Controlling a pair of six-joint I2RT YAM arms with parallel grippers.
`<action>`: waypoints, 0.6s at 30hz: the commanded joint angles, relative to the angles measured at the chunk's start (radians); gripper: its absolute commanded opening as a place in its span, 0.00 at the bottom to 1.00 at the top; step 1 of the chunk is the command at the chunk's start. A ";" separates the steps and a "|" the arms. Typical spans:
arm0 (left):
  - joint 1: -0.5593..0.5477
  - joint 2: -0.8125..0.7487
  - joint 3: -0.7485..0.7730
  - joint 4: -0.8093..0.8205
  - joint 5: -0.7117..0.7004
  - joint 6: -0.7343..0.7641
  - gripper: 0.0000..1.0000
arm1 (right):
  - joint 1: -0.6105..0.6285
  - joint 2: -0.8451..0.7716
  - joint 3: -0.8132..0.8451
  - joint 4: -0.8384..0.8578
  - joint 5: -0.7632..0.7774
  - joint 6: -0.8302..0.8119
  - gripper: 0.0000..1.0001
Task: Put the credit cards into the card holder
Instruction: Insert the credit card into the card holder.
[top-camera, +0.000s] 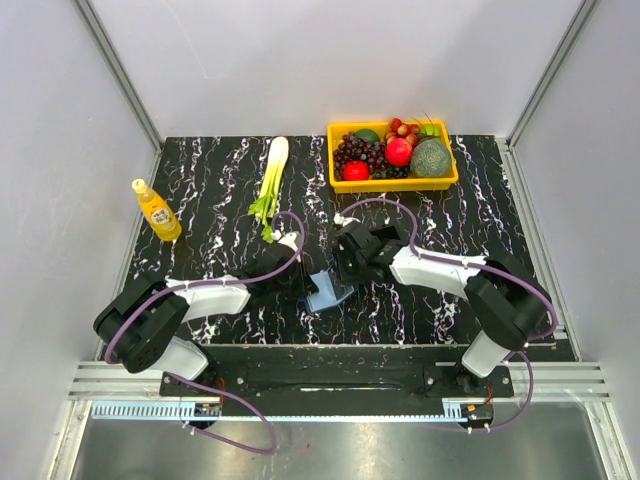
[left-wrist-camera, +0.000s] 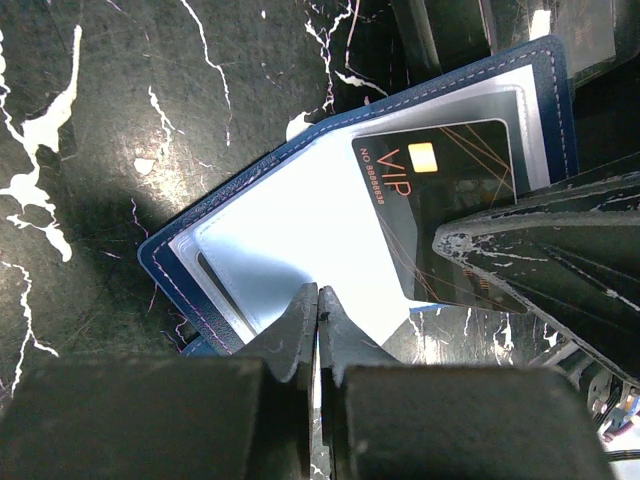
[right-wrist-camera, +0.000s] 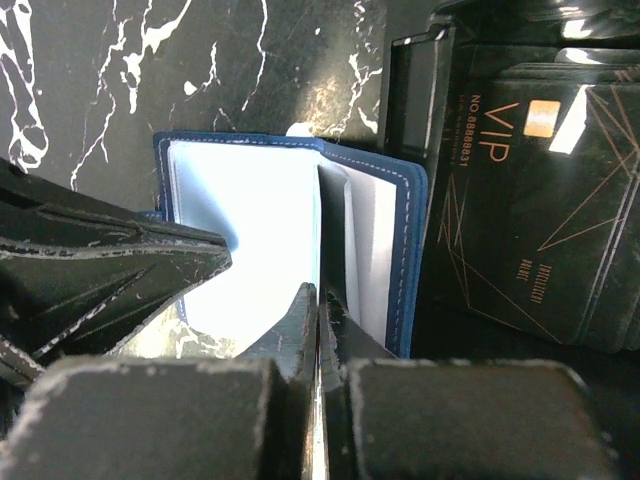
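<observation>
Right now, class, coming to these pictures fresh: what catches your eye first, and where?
The yellow tray heaped with bright fruit at the far edge of the table stands out most. Next comes the open blue card holder near the middle, with a black VIP card in a clear sleeve. A yellow bottle stands at the left.

Centre packed tight, room left at the right edge.

The card holder (left-wrist-camera: 300, 220) is partly boxed in. Its near edge is met by the closed left gripper (left-wrist-camera: 318, 300), an inner leaf is clamped by the right gripper (right-wrist-camera: 318, 295), and the black tray (right-wrist-camera: 400, 110) is pressed just beside it. The back is open as far as the leek (top-camera: 272, 178) and fruit basket (top-camera: 395, 185).
</observation>
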 joint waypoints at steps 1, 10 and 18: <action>-0.001 0.010 -0.030 -0.033 -0.045 -0.006 0.00 | -0.013 -0.029 -0.017 0.036 -0.086 -0.081 0.00; -0.001 -0.009 -0.037 -0.031 -0.056 -0.006 0.00 | -0.015 0.020 -0.045 0.109 -0.167 -0.037 0.00; -0.001 -0.018 -0.037 -0.051 -0.068 -0.009 0.00 | -0.061 0.017 -0.076 0.107 -0.161 0.068 0.00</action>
